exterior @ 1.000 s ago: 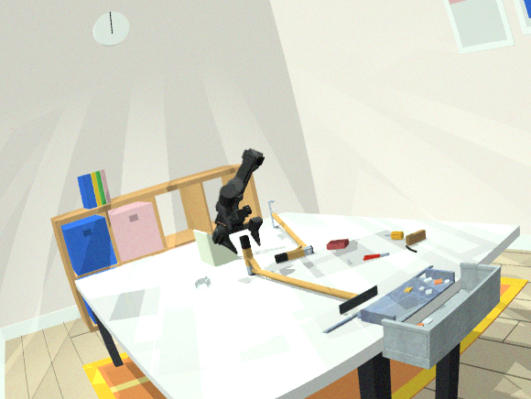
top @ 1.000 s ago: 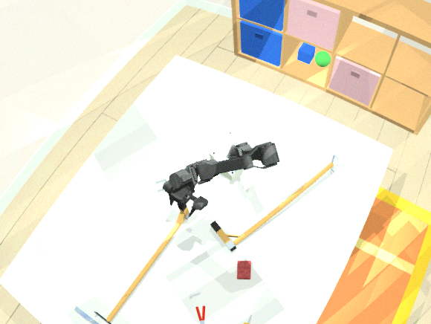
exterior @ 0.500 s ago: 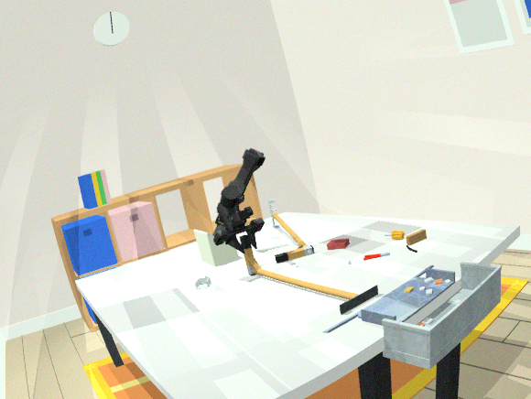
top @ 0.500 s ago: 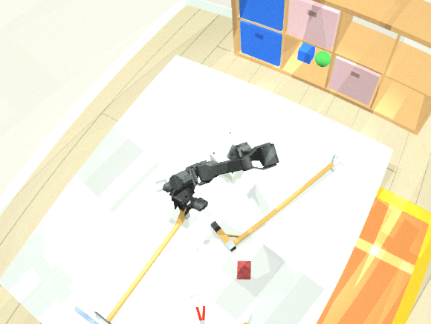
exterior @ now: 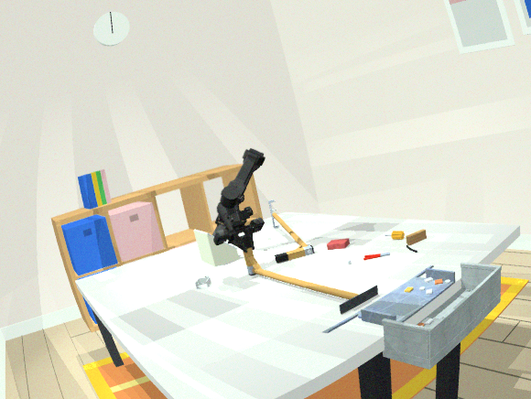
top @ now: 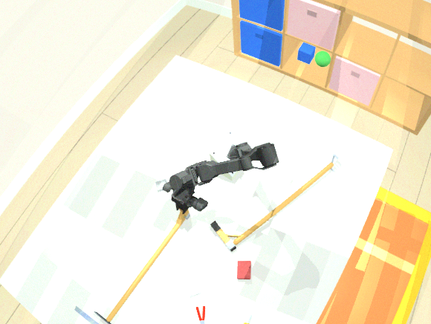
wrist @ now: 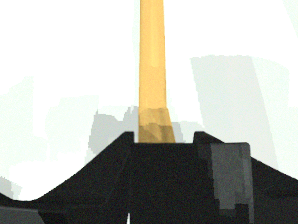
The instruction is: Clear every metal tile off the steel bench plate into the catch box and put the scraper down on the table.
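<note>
second stick point(top: 286, 202) beside the held scraper point(top: 148, 261)

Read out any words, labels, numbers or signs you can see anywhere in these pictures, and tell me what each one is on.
None can be read.
The round white wall clock shows one dark hand and no numerals.
The pink storage bins carry a small grey patch, blank.
The framed wall picture shows only plain colour blocks.
</note>
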